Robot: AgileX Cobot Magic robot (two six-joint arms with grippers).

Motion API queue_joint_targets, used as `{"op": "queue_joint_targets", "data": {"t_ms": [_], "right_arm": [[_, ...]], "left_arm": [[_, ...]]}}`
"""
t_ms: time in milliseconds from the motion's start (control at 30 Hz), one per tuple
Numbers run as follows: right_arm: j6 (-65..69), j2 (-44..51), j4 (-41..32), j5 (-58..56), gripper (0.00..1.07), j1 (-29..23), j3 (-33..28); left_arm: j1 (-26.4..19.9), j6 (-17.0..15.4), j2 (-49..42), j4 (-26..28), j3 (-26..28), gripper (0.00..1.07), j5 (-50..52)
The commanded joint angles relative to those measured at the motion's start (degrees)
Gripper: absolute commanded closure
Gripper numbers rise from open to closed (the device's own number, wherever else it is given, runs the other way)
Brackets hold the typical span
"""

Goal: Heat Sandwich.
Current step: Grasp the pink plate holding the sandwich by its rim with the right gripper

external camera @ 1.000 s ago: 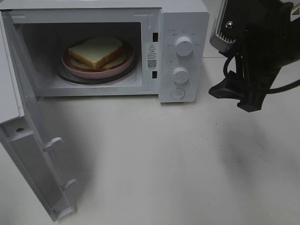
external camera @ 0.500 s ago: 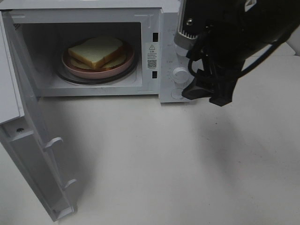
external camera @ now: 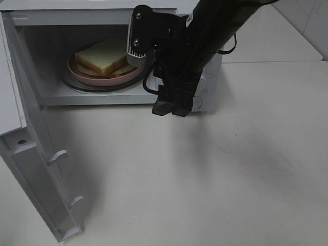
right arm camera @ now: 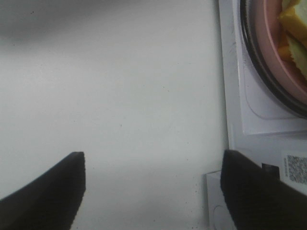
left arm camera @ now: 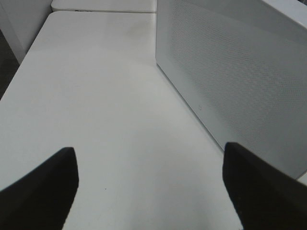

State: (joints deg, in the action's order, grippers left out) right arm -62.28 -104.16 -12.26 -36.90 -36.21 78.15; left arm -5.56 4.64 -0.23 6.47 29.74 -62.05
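Note:
The sandwich (external camera: 105, 55) lies on a round pink plate (external camera: 97, 78) on the turntable inside the open microwave (external camera: 92, 15). My right gripper (external camera: 171, 108) hangs low in front of the right edge of the microwave's cavity opening, pointing down at the table. In the right wrist view the right gripper (right arm camera: 153, 191) is open with nothing between its fingers, and the plate (right arm camera: 273, 48) and a corner of the sandwich (right arm camera: 293, 19) show at the edge. My left gripper (left arm camera: 151, 187) is open and empty beside the microwave's outer wall (left arm camera: 240, 72).
The microwave door (external camera: 36, 169) stands swung wide open toward the front left, with its edge near the table's front. The right arm covers the knobs. White table (external camera: 205, 179) stretches in front and to the right.
The right arm has swung left from the far right, across the control panel, to in front of the right edge of the cavity opening. Sandwich, plate and door have not moved.

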Motion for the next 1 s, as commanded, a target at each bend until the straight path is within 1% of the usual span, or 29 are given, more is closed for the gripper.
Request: {"op": "queue_joint_targets", "data": {"t_ms": [33,100,167,233,267,300,400,433,500,533,567,600,667,700,733,767,867,900,933,1000], "right_arm": [[-0.6,-3.2,-0.4,-1.2,0.32,-0.6,2.9],[-0.6,-4.0,-0.4,-1.5,0.32,-0.6,3.8],[-0.6,-6.4,-0.5,-1.9,0.32,-1.3,6.9],[-0.6,-8.0,-0.5,-2.1,0.32,-1.4,8.8],[-0.6,-8.0,-0.5,-2.1,0.32,-1.4,8.8],[-0.6,-9.9,-0.3,-2.1,0.32,-1.7,10.7],[-0.6,-12.4,-0.3,-2.7,0.32,-1.9,14.2],[-0.6,-12.4,-0.3,-2.7,0.32,-1.9,14.2],[-0.3,-15.8,-0.4,-5.6,0.32,-1.9,18.6],[-0.3,-16.8,-0.4,-6.5,0.32,-1.9,20.0],[-0.3,-16.8,-0.4,-6.5,0.32,-1.9,20.0],[-0.3,-19.8,-0.4,-8.8,0.32,-1.9,23.8],[-0.1,-22.0,-0.4,-10.4,0.32,-1.9,27.4],[0.0,-22.9,-0.4,-10.8,0.32,-1.9,28.8],[0.0,-22.9,-0.4,-10.8,0.32,-1.9,28.8],[0.3,-25.2,-0.4,-11.2,0.32,-1.9,32.1],[0.3,-27.8,-0.3,-11.2,0.32,-1.9,35.5],[0.3,-27.8,-0.3,-11.2,0.32,-1.9,35.5],[0.5,-29.5,-0.3,-11.3,0.32,-1.8,37.8],[0.6,-30.8,-0.2,-11.3,0.32,-1.8,39.5]], "left_arm": [[-0.1,-0.3,-1.0,0.1,-0.2,0.28,0.8],[-0.1,-0.3,-1.0,0.1,-0.2,0.28,0.8],[-0.1,-0.3,-1.0,0.1,-0.2,0.28,0.8],[-0.1,-0.3,-1.0,0.1,-0.2,0.28,0.8],[-0.1,-0.3,-1.0,0.1,-0.2,0.28,0.8],[-0.1,-0.3,-1.0,0.1,-0.2,0.28,0.8],[-0.1,-0.3,-1.0,0.1,-0.2,0.28,0.8],[-0.1,-0.3,-1.0,0.1,-0.2,0.28,0.8],[-0.1,-0.3,-1.0,0.1,-0.2,0.28,0.8],[-0.1,-0.3,-1.0,0.1,-0.2,0.28,0.8],[-0.1,-0.3,-1.0,0.1,-0.2,0.28,0.8],[-0.1,-0.3,-1.0,0.1,-0.2,0.28,0.8],[-0.1,-0.3,-1.0,0.1,-0.2,0.28,0.8],[-0.1,-0.3,-1.0,0.1,-0.2,0.28,0.8],[-0.1,-0.3,-1.0,0.1,-0.2,0.28,0.8],[-0.1,-0.3,-1.0,0.1,-0.2,0.28,0.8],[-0.1,-0.3,-1.0,0.1,-0.2,0.28,0.8],[-0.1,-0.3,-1.0,0.1,-0.2,0.28,0.8],[-0.1,-0.3,-1.0,0.1,-0.2,0.28,0.8],[-0.1,-0.3,-1.0,0.1,-0.2,0.28,0.8]]}}
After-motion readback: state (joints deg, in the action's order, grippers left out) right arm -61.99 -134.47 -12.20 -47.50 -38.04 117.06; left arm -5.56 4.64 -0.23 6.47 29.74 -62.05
